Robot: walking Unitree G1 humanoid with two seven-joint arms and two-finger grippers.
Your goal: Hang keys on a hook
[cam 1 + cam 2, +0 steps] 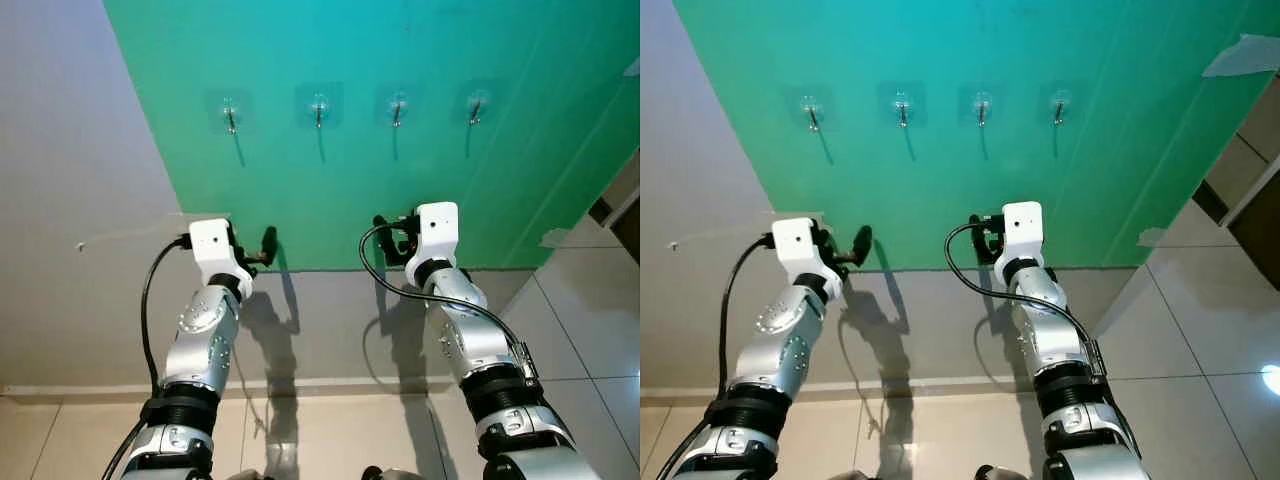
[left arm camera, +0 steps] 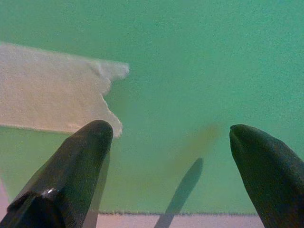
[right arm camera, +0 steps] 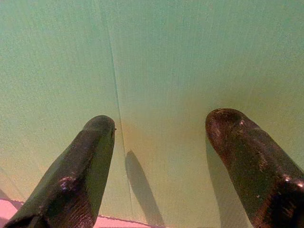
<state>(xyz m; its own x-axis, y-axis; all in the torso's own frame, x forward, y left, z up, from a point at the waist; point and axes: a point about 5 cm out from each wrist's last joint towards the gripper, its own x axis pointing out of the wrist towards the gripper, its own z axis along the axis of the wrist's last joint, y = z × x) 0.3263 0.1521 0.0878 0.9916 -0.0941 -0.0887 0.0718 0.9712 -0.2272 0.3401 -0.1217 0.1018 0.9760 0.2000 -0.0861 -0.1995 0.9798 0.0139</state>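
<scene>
Plainly, four unlabelled hooks [image 1: 318,108] — green sheet [image 1: 420,180], fingers [image 2: 85,156] apart.

Left end effector [image 2: 166,137], right end effector [image 3: 159,128] raised, fingers parted.

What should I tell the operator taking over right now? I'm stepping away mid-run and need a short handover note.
Left gripper: open, holding nothing, raised toward the lower edge of the green panel.
Right gripper: open, holding nothing, also facing the panel.
Four hooks in a row higher up the panel, all bare.
I can't see any keys.
Done: nothing hung.
Left: find the keys, grasp them, hang them on a hook.
</scene>
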